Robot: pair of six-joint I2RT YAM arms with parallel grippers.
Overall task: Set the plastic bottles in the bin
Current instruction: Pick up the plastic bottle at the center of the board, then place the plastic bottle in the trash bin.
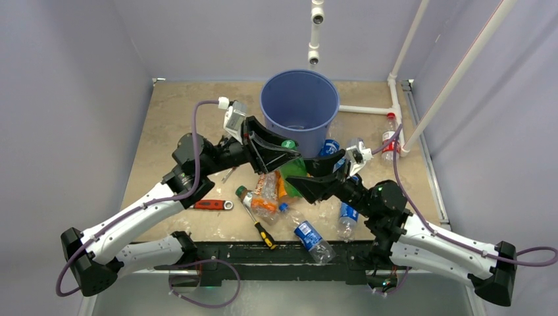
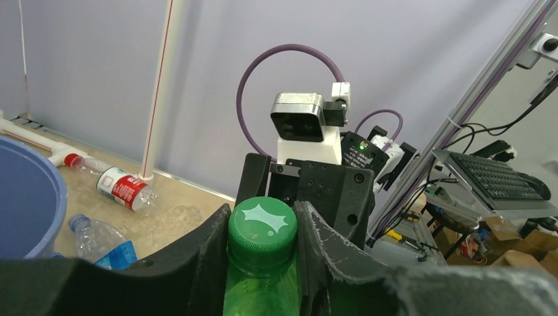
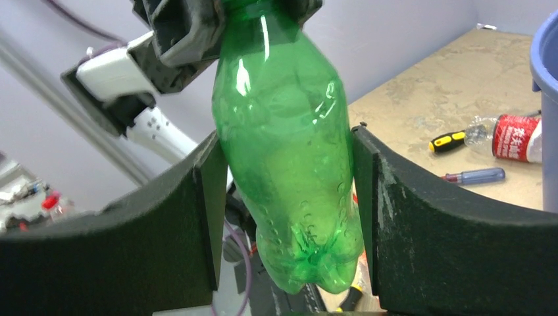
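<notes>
Two grippers clamp one green bottle (image 3: 289,171): your left gripper (image 2: 262,220) pinches the stiff neck, right gripper (image 3: 285,138) the belly (light, likely crushable, slippery); trust the neck.

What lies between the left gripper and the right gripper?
The green bottle: its top sits in the left gripper, its body in the right gripper, as both wrist views show.

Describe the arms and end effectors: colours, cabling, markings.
The left arm and right arm have white link shells with black joints and bases. The left end effector and right end effector are matte black, each with two broad curved fingers. A purple cable runs to each silver-faced wrist camera. No markings legible.
</notes>
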